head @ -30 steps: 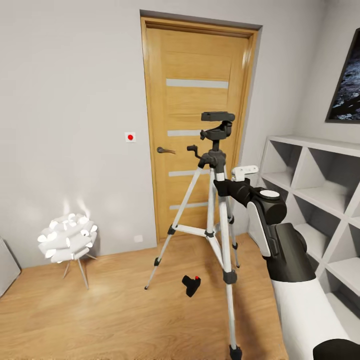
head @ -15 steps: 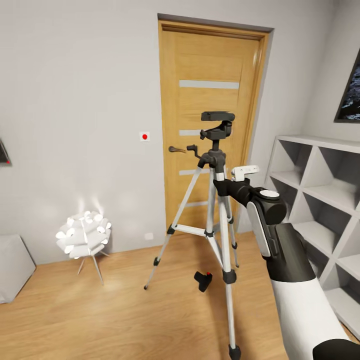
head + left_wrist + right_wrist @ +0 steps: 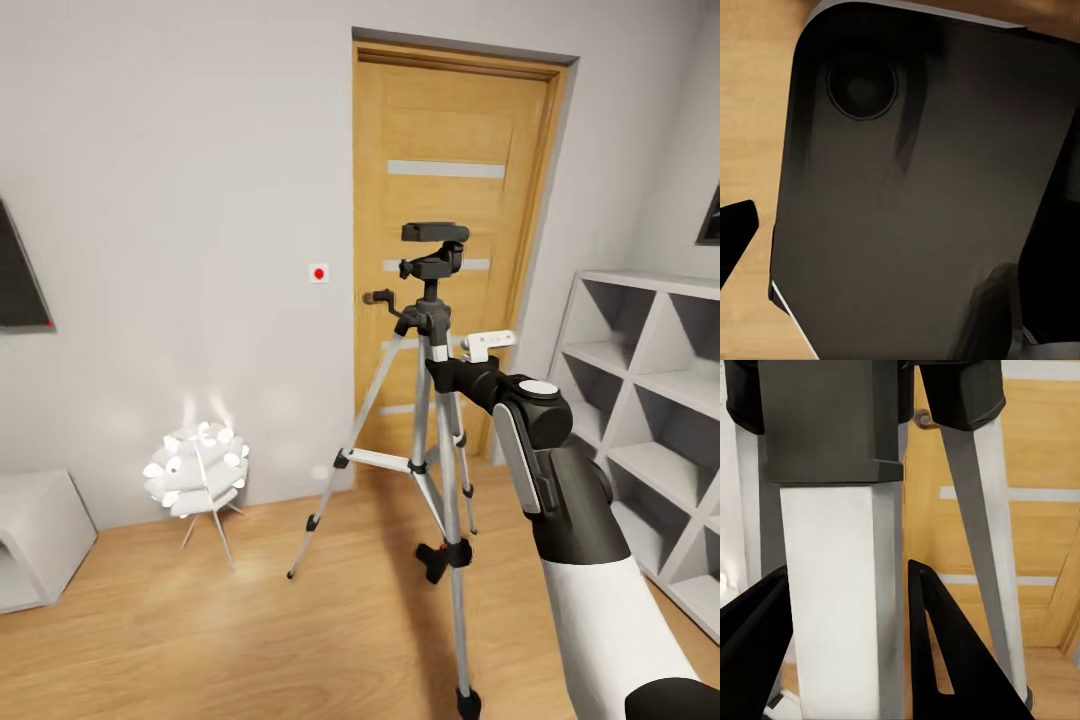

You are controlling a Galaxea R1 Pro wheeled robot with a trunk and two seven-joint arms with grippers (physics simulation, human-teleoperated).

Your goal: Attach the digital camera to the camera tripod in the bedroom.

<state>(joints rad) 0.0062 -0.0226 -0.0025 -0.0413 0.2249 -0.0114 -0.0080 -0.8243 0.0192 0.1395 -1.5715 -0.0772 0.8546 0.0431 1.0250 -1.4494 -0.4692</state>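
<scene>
The camera tripod (image 3: 432, 262) stands upright in the middle of the head view, with silver legs, black joints and a bare black head. My right gripper (image 3: 441, 374) is shut on its near leg just below the head. In the right wrist view the silver tripod leg (image 3: 840, 585) sits between both black fingers (image 3: 937, 637) of the right gripper (image 3: 840, 592). The digital camera (image 3: 431, 562) lies on the wood floor, small and black, partly hidden behind that leg's lower joint. In the left wrist view one black fingertip (image 3: 733, 234) shows beside a dark grey panel (image 3: 915, 195).
A closed wooden door (image 3: 455, 160) is behind the tripod. A white flower-shaped lamp (image 3: 197, 470) stands on the floor to the left, with a low grey unit (image 3: 35, 540) beyond it. Grey open shelving (image 3: 650, 400) lines the right wall.
The whole view has swung left: door, lamp and shelving slid right in the picture. The tripod and my right arm kept their place in it. The digital camera now shows behind the near leg.
</scene>
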